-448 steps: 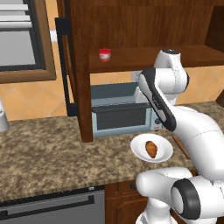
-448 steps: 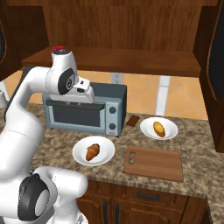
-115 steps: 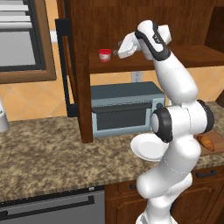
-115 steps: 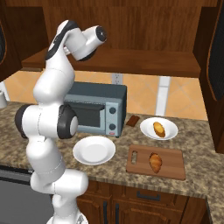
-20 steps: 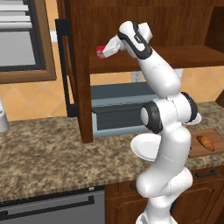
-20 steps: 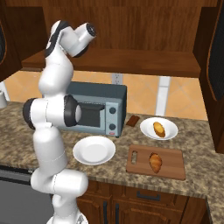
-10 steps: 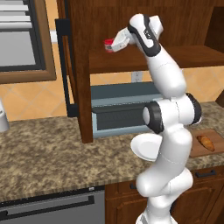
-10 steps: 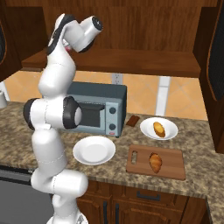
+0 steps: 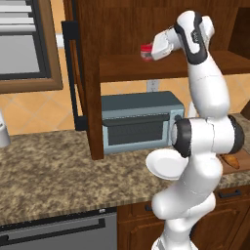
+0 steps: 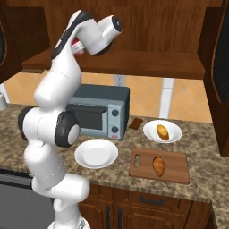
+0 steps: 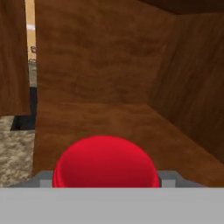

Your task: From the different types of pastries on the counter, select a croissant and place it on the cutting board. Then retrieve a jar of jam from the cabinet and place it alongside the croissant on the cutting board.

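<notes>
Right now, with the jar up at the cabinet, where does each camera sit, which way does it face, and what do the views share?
Left base view: behind the arm's left, looking forward at the cabinet and toaster oven; the arm rises at right, the end effector holding the jar of jam.
Right base view: behind the arm's right, over the counter, the croissant on the cutting board; arm at left.
Hand view: on the hand, facing the cabinet interior, jar between the fingertips.
Shared: both base views show the toaster oven and arm.

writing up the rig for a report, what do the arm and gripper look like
The arm is made of glossy white rounded segments with dark grey to black bands at its joints. The gripper is a pale white-grey block at the wrist, with small grey fingertips. No cables are visible.
</notes>
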